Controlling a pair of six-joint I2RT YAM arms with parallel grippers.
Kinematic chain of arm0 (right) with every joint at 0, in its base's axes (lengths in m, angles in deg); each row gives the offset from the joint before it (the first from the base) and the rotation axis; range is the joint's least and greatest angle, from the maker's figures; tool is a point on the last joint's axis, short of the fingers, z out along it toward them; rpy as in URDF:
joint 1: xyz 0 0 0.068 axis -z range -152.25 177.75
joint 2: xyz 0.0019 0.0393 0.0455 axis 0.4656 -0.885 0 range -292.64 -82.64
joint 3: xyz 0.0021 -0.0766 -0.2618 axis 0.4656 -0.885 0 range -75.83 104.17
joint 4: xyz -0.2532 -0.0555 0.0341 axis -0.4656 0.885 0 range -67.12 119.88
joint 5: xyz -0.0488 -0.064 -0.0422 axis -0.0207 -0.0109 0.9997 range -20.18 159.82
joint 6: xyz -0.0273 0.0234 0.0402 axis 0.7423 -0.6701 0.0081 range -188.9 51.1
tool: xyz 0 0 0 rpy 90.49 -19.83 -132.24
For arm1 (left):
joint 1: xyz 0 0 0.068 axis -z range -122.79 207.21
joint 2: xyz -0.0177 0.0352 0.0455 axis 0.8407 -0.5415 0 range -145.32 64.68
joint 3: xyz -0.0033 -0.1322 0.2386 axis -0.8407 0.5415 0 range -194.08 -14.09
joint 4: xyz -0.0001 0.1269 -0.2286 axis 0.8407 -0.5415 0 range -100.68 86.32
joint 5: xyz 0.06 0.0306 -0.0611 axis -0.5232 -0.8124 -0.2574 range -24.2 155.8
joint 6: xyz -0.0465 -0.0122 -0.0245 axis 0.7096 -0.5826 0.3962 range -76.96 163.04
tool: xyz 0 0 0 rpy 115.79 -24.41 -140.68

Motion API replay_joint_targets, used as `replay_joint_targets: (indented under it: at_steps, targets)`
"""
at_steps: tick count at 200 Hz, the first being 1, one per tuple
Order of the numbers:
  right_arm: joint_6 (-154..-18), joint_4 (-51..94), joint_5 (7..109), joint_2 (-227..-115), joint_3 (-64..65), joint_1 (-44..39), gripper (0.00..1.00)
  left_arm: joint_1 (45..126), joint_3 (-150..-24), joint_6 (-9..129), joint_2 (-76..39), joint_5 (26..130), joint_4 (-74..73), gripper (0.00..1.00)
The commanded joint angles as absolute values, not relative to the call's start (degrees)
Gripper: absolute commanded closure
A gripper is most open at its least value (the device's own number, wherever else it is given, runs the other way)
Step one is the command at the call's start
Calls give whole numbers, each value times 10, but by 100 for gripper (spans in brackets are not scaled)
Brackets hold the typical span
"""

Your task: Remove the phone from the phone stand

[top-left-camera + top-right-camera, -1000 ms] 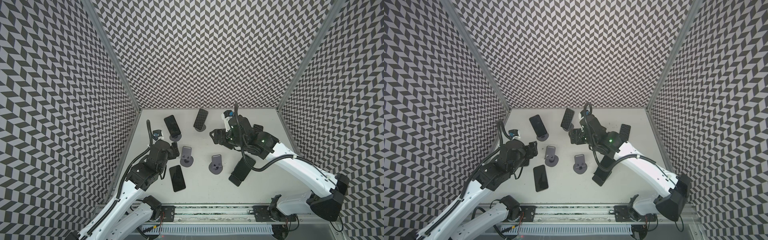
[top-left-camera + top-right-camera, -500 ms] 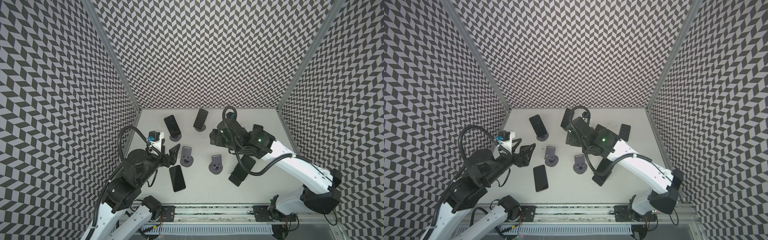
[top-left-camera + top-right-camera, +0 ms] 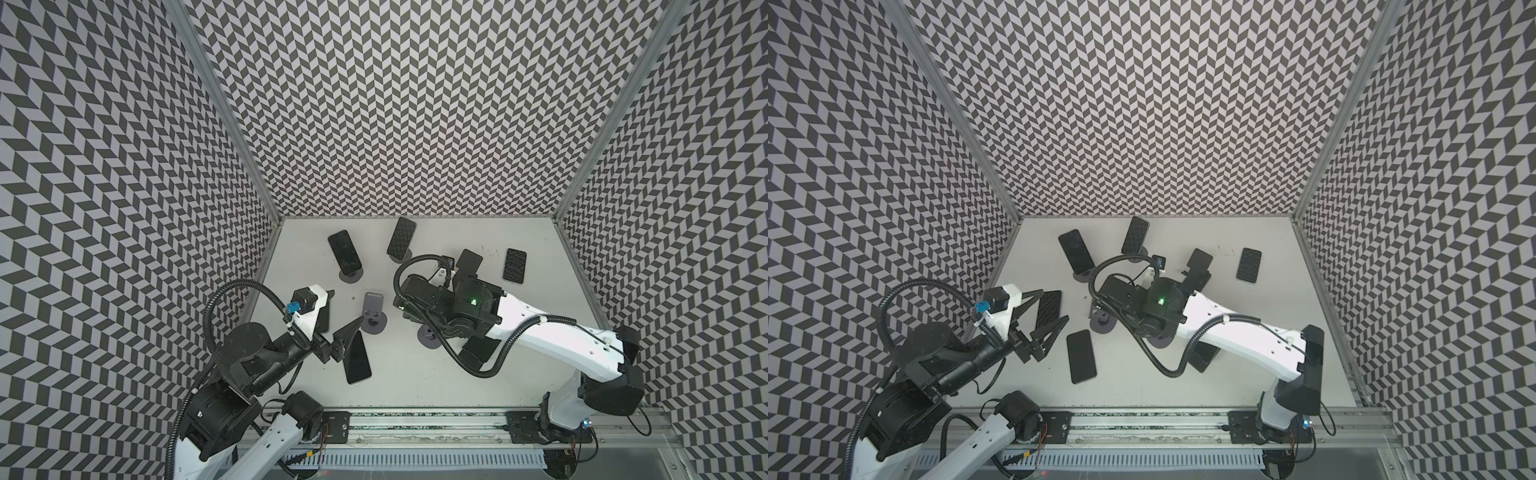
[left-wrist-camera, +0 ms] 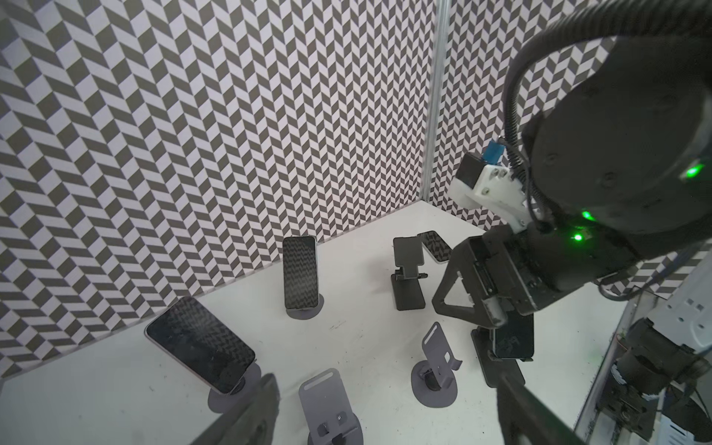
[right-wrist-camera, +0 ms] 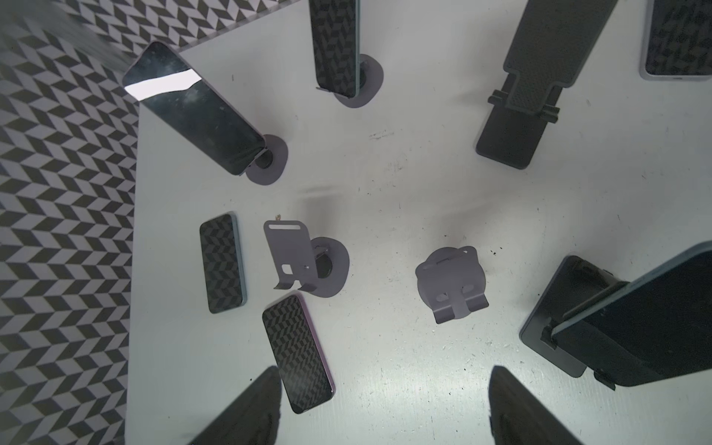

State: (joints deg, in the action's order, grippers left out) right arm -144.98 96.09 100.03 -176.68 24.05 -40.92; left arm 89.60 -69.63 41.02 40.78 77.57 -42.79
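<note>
Three dark phones lean on phone stands. One (image 3: 344, 250) stands at the back left on a grey round stand (image 3: 351, 275). A second (image 3: 402, 238) stands at the back middle. The third (image 5: 635, 319) rests on a black stand under my right arm (image 3: 536, 328). High over the left of the table, my left gripper (image 3: 345, 306) is open and holds nothing. My right gripper (image 5: 385, 370) slants down from high above the table. It is open and empty over bare table beside a flat phone (image 5: 296, 352).
Two empty grey stands (image 3: 373, 311) (image 5: 450, 281) and an empty black folding stand (image 3: 469, 262) sit mid-table. Phones also lie flat at the left (image 3: 1048, 316), the front middle (image 3: 357, 357) and the back right (image 3: 514, 266). Patterned walls close three sides.
My left gripper has risen higher above the table, pulled back toward the front and opened wider. My right gripper has swung from the back toward the middle of the table.
</note>
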Motion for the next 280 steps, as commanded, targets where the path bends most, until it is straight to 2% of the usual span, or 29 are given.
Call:
replay_joint_targets:
  at_steps: [1, 67, 176, 242, 280]
  targets:
    - [-1543, 983, 1017, -1751, 204, -421, 17, 904, -700, 373, 417, 830, -412, 11]
    - [-1617, 986, 1015, -1713, 132, -430, 17, 937, -693, 361, 406, 874, -417, 12]
    - [-1704, 986, 972, -1689, 43, -428, 13, 938, -602, 414, 400, 850, -301, 12]
    - [-1712, 986, 1042, -1673, 40, -427, 14, 939, -563, 425, 381, 847, -252, 14]
    - [-1716, 987, 1038, -1654, 15, -427, 14, 940, -535, 445, 386, 853, -238, 14]
